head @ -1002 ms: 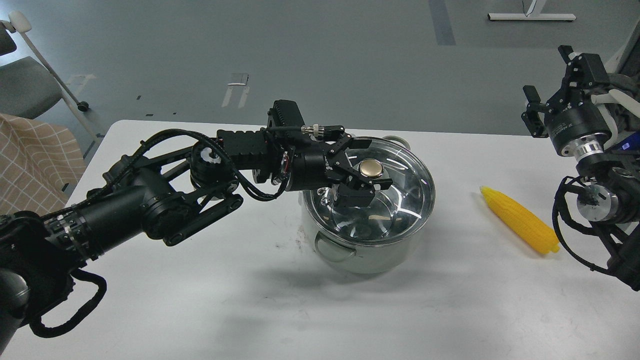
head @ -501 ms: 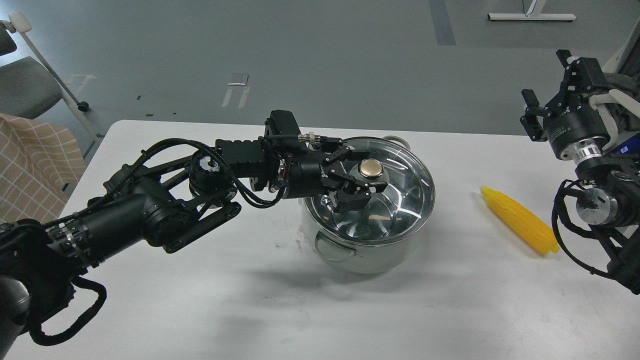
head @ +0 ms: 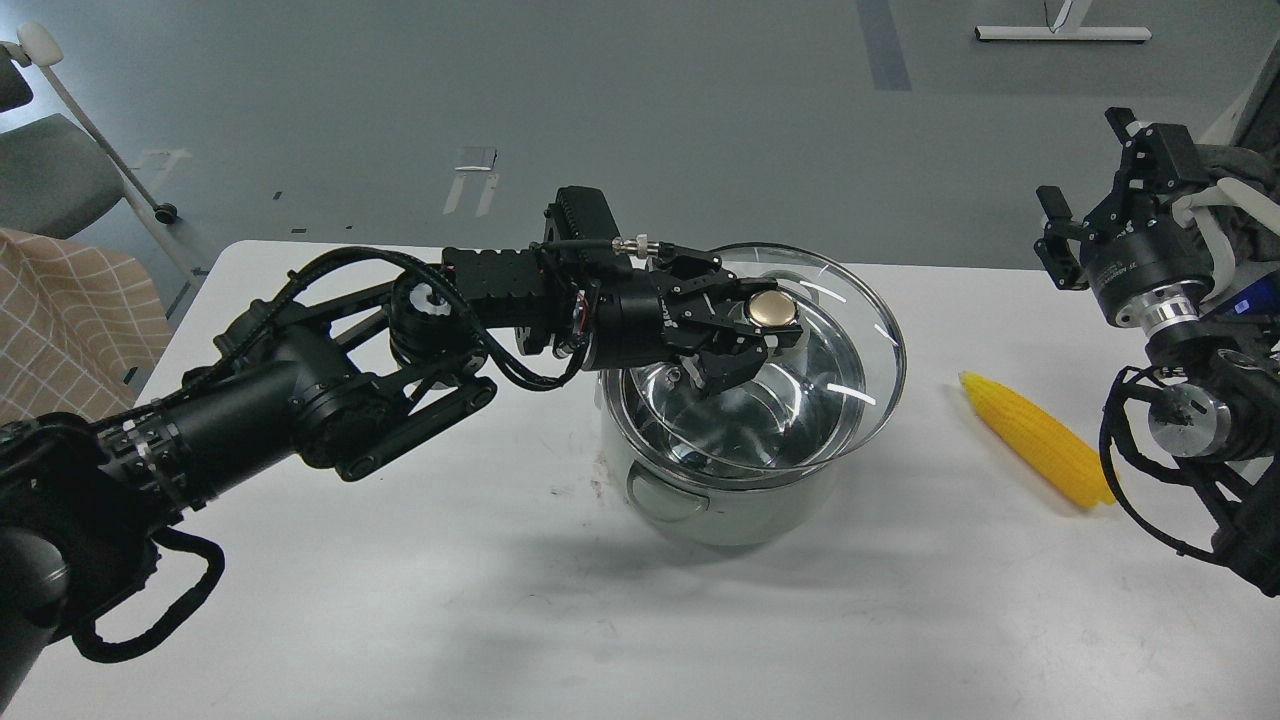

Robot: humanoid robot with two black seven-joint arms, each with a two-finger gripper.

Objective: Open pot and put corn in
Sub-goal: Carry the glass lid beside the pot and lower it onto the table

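Note:
The steel pot stands mid-table. My left gripper is shut on the brass knob of the round glass lid and holds the lid lifted and tilted, just above the pot and shifted right. The pot's shiny inside shows through and under the lid. The yellow corn lies on the table right of the pot. My right gripper is raised at the far right, above and behind the corn, fingers apart and empty.
The white table carries only the pot and corn. A grey chair and a checked cloth sit off the table's left side. A white stand foot is on the floor behind.
My left gripper closed on the knob and lifted the lid up and to the right off the pot's rim. The right gripper sank slightly.

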